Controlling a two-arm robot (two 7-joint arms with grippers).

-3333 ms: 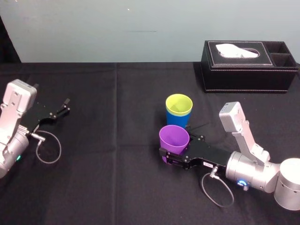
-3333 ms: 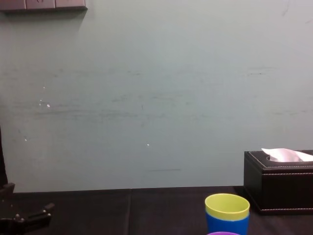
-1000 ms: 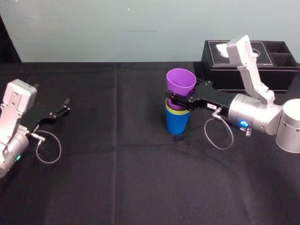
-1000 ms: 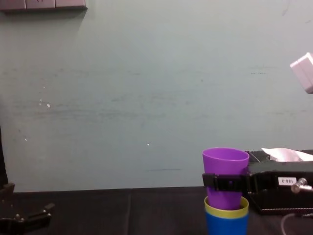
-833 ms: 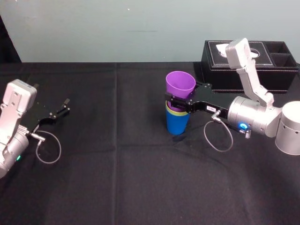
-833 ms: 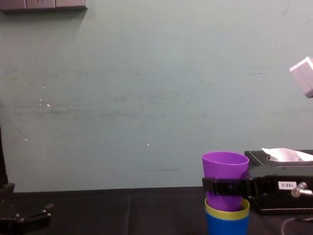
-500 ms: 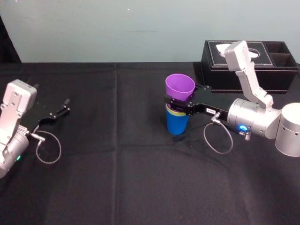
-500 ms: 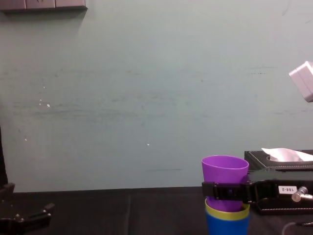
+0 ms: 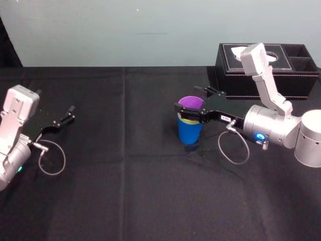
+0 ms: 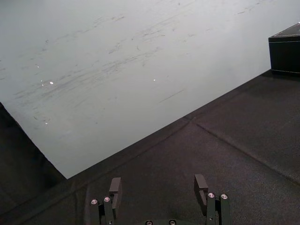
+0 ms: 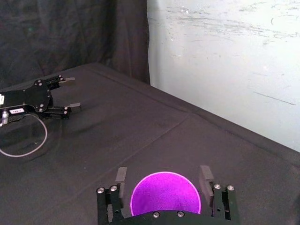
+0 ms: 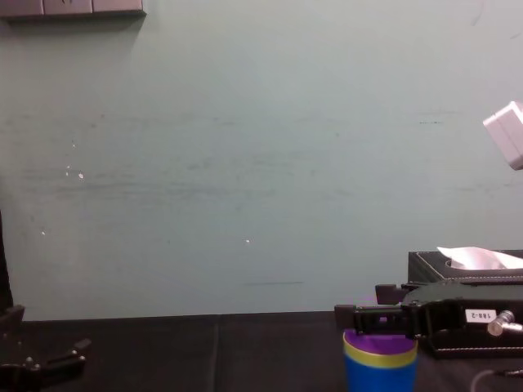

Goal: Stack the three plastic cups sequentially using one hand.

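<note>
Head view: three smooth, tapered plastic cups stand nested in one upright stack on the black cloth table (image 9: 125, 201), in front of the stitched black leather tissue box (image 9: 261, 75) and to its left; the blue cup (image 9: 189, 132) is outermost, the yellow-green cup (image 9: 186, 120) shows as a thin rim, and the purple cup (image 9: 191, 103) sits sunk inside. The right gripper (image 9: 188, 99) reaches in from below the box, its two thin black fingers spread to either side of the stack's top; the left gripper (image 9: 66, 115) lies far left of the box, released.

Left wrist view: the left gripper (image 10: 158, 187) has its two fingers wide apart over bare cloth.

Right wrist view: the purple cup (image 11: 165, 194) shows its round mouth between the right gripper (image 11: 163, 176) and its two fingers (image 11: 121, 175), with a gap on each side; nothing is grasped.

Chest view: left of the box (image 12: 466, 273), the blue cup (image 12: 380, 374), the yellow-green cup (image 12: 380, 353) and a sliver of the purple cup (image 12: 378, 340) sit under the right gripper (image 12: 359, 304).
</note>
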